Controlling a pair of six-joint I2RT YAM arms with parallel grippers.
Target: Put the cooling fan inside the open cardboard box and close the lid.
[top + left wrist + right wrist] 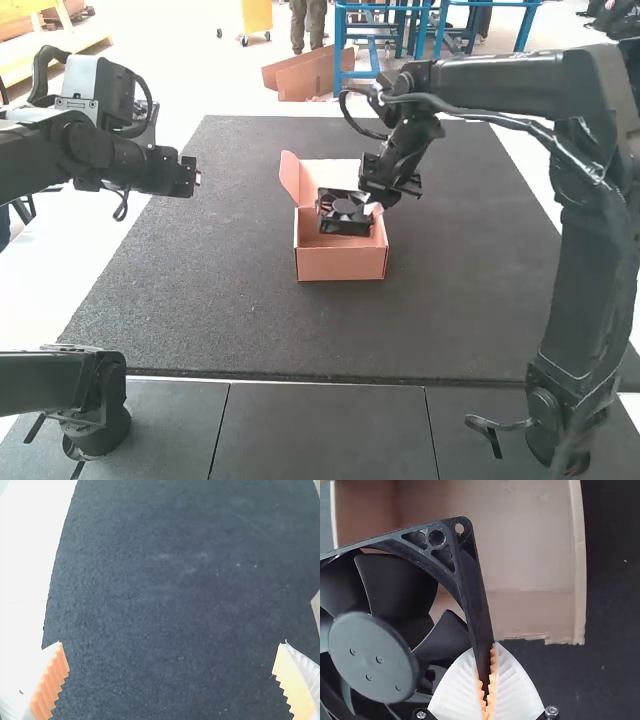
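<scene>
Gripping the cooling fan (342, 212) by one edge of its black frame, the right gripper (380, 198) hangs over the open cardboard box (340, 262) at the centre of the high view. Its white ribbed fingers (512, 692) are pressed together on the frame, the orange pads biting the thin rim from both sides. The fan is tilted over the box's mouth, low against the opening, with the gripper just to its upper right; whether the fan touches the cardboard cannot be told. Seen from the right wrist, the fan's round hub (372, 652) and dark blades lie just beside the pinch point, with the box's pale inner wall (520, 555) behind them. The lid (298, 178) stands open along the box's far side. The box rests on a dark mat (180, 290) covering the table. At the left of the high view the left gripper (190, 177) hovers above the mat, well apart from the box, its orange-padded fingers spread wide with nothing between them.
</scene>
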